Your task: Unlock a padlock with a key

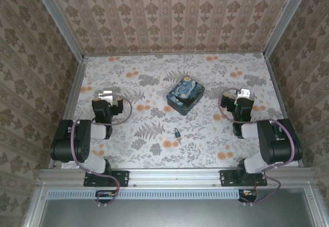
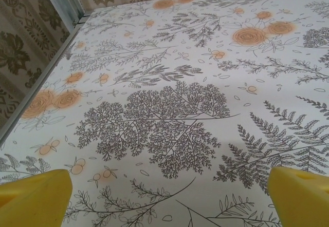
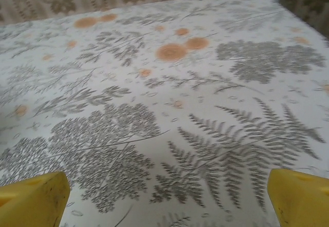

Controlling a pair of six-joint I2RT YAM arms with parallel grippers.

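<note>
The walls were brown with leafy patterns. The tabletop [image 1: 216,134] had grey ferns and orange flowers printed on it. The tiny dark blue padlock [image 1: 177,133] lay near the middle of it, at 6 o'clock from the blue-and-yellow night-sky box [image 1: 185,96] and well apart from it. The tiny thin dark metal key [image 1: 176,142] seemed to lie just beside the padlock at 6 o'clock, but it was too small to be sure. The padlock's long side looked to run from 12 to 6. It lay at 4 o'clock from the left pincer [image 1: 109,97] and at 8 o'clock from the right pincer [image 1: 240,97], about as near to one as to the other. Both pincers gaped wide and held nothing.
</note>
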